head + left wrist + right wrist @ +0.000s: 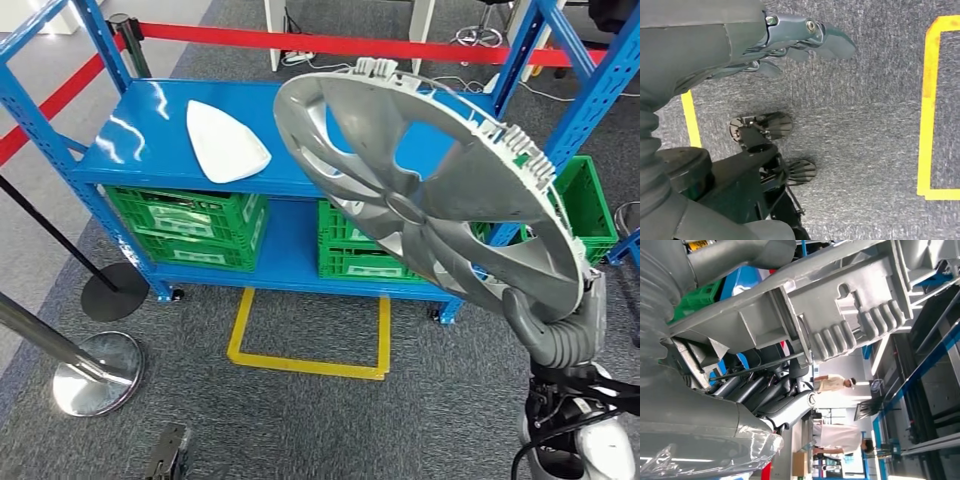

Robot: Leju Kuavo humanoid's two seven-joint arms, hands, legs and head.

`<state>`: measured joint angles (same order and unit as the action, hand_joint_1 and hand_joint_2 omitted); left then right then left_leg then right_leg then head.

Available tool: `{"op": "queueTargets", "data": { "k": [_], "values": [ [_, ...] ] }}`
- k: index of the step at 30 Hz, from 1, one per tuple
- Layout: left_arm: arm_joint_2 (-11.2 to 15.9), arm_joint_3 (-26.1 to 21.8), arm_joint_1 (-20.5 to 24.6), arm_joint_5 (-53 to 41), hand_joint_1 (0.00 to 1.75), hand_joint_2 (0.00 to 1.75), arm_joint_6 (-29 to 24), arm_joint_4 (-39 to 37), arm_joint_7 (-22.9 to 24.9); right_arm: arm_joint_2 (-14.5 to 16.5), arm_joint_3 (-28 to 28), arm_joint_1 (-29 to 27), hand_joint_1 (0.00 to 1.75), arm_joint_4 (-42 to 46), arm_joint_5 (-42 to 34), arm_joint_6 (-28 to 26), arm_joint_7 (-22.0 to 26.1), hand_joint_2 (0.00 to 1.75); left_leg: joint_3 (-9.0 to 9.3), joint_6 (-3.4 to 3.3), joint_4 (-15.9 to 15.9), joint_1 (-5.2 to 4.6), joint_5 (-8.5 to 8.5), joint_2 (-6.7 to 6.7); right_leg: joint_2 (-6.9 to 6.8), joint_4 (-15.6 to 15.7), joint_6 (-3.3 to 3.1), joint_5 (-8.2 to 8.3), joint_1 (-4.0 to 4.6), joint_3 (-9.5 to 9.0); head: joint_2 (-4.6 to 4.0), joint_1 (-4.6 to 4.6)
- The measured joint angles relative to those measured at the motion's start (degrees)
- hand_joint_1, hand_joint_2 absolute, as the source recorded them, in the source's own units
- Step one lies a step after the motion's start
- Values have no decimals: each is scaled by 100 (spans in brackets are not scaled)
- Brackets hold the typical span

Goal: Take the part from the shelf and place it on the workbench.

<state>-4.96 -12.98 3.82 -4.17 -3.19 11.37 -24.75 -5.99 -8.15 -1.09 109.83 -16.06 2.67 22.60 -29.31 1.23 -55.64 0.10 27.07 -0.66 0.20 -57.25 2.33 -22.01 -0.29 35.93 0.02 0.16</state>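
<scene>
A large silver wheel cover point(430, 185) is lifted in front of the blue shelf point(143, 150), tilted, and my right hand point(555, 330) grips its lower right rim. In the right wrist view the cover's ribbed grey rim point(836, 310) lies across my dark fingers point(764, 395), which are closed around it. A white triangular part point(225, 140) lies on the shelf's top board. My left hand point(798, 40) hangs over the grey carpet, fingers apart and holding nothing.
Green crates point(192, 225) stand on the lower shelf. A yellow floor marking point(309, 360) lies before the shelf. Red barrier tape point(355, 45) runs behind it, and a chrome and a black stanchion base point(94, 370) stand at the left. People stand far off in the right wrist view point(836, 435).
</scene>
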Motion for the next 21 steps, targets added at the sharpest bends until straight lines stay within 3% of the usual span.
{"op": "queueTargets", "data": {
  "k": [2,3,6,7,8,9,11,13,14,16,18,19,21],
  "values": [
    [-1,0,-14,-39,0,175,16,0,-31,0,18,-24,175,-1,15,2,7,175,-97,-107,9,2,-59,5,5,-33,63,3,-16,94,0,-3],
    [0,-1,-20,-57,0,175,16,0,-39,0,31,-41,175,-2,28,2,9,175,-144,-163,12,5,-103,11,5,-143,88,-124,-23,161,0,1],
    [1,-1,-14,-112,0,175,23,0,-40,0,78,-85,175,-4,75,-15,24,175,-304,-257,18,1,-242,21,3,-1096,139,-854,-29,463,0,13],
    [-1,2,-13,-140,0,175,27,0,-38,0,95,-107,175,-4,87,-22,29,175,-363,-265,18,-5,-291,22,3,-1434,147,-998,-28,531,0,15],
    [-2,4,-14,-166,0,175,27,0,-33,0,115,-135,175,-4,100,-28,34,175,-425,-264,17,-10,-341,23,4,-1632,147,-1011,-28,532,0,14],
    [0,8,-16,-188,0,175,21,0,-22,0,138,-165,175,-3,118,-34,38,175,-488,-259,16,-13,-392,24,4,-1643,141,-910,-27,440,0,15],
    [3,16,-19,-230,0,175,8,0,3,0,182,-205,175,1,181,-62,39,175,-601,-229,11,-15,-493,13,18,-1146,109,-619,-24,-14,0,14],
    [6,28,-15,-267,0,175,2,0,19,0,208,-224,175,27,258,-95,37,175,-680,-175,-2,-29,-584,-7,68,-342,64,-631,-14,-610,-1,10],
    [7,33,-13,-280,0,175,2,0,23,0,217,-237,175,44,286,-107,36,175,-702,-142,-8,-33,-628,-16,89,-64,41,-702,-5,-782,-1,10],
    [12,39,-19,-295,0,175,2,0,31,0,231,-270,175,70,310,-122,36,175,-724,-79,-6,-31,-701,-24,84,91,-17,-758,12,-817,0,11],
    [22,42,-33,-297,0,175,2,0,35,0,239,-289,175,80,337,-135,40,175,-782,-10,-104,-21,-594,-28,36,93,-110,-693,-2,-779,0,-4],
    [27,43,-35,-299,0,175,2,0,39,0,240,-295,175,86,363,-145,45,175,-858,26,-290,-15,-407,-25,5,101,-157,-647,-17,-759,0,-19],
    [27,46,-28,-303,0,175,2,0,52,0,240,-315,175,95,416,-171,54,175,-1084,95,-958,6,99,-13,-56,101,-207,-567,-25,-687,-1,-51]
  ]
}}
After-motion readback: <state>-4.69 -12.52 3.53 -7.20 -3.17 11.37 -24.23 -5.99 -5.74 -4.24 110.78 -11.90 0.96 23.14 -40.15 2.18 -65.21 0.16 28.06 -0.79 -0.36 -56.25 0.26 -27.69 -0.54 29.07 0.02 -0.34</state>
